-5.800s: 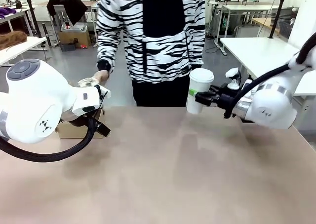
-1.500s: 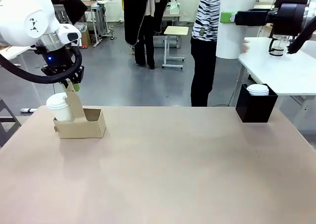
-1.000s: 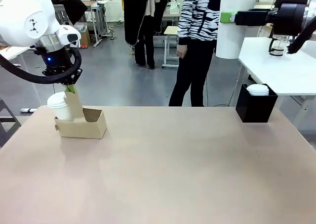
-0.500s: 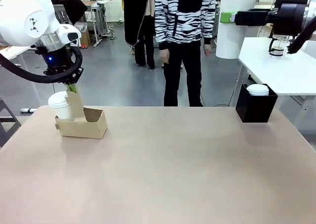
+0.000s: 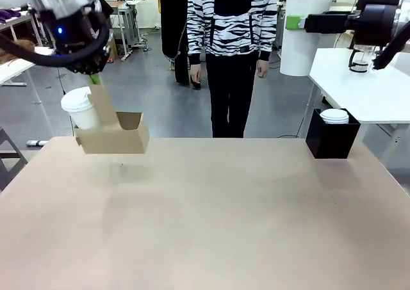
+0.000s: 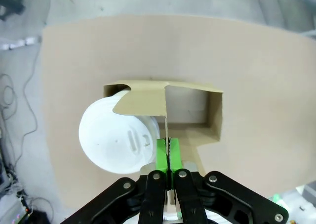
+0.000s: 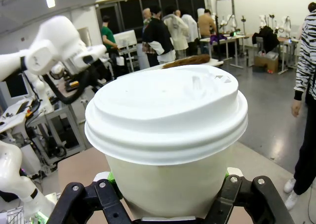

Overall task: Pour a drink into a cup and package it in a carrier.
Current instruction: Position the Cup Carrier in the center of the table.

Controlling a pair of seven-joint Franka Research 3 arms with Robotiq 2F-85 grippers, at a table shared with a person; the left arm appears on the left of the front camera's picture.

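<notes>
Carrier (image 5: 112, 136) hangs above the table (image 5: 224, 213) at far left, my left gripper (image 5: 95, 80) pinched shut on its upright handle (image 5: 104, 105), one lidded cup (image 5: 80, 107) aboard. Its empty compartment (image 5: 130, 122) faces my right gripper (image 5: 301, 23), clamped round a second cup (image 5: 314, 47) held high, well apart.

Upper left, the left arm (image 5: 69, 21) is blurred and cropped by the top edge. The carrier (image 5: 118, 140) hides the base of the cup (image 5: 80, 104). Upper right, the second cup (image 5: 307, 37) seems cut off at its lid.
</notes>
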